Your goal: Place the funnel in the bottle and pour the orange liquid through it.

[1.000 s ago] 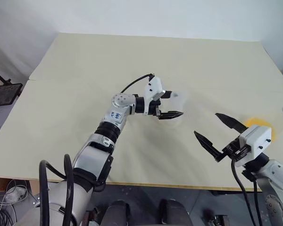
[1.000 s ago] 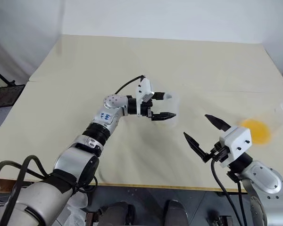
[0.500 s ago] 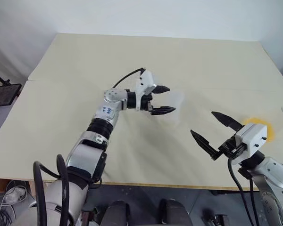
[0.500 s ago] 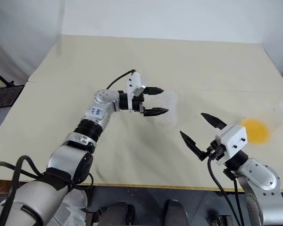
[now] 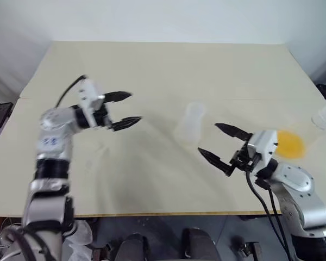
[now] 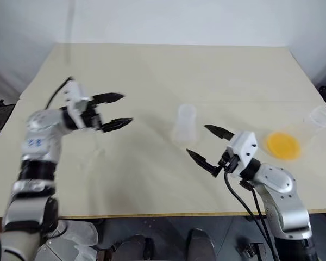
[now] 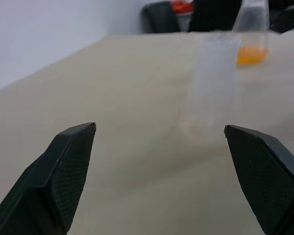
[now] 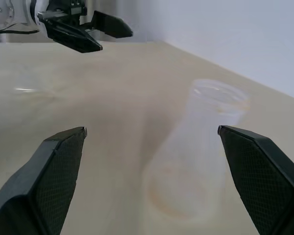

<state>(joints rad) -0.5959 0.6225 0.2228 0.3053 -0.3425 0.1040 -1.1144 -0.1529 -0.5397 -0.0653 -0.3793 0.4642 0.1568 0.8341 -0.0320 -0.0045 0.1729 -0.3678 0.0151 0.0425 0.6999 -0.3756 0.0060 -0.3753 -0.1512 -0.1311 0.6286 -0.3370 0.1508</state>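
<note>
The bottle (image 6: 185, 124) stands upright near the middle of the surface (image 6: 168, 65), a little toward its right edge, empty and touched by neither arm. The left tool (image 5: 125, 109) hangs over the left half of the surface, well apart from the bottle, its two black fingers spread wide with nothing between them. The right tool (image 6: 209, 144) sits just beside the bottle on the side toward the near edge, fingers likewise wide apart and empty. The head views show the orange liquid (image 6: 283, 145) from above as a bright disc in clear plastic near the right edge, with the container's open mouth (image 6: 319, 116) beyond it by that edge. The left wrist view gives the side-on look instead: the bottle (image 7: 213, 88) rises between the fingertips, and the liquid lies low in a clear container (image 7: 252, 29) behind it. The right wrist view shows the bottle's open mouth (image 8: 218, 95) and, across the surface, the left tool (image 8: 85, 34).
</note>
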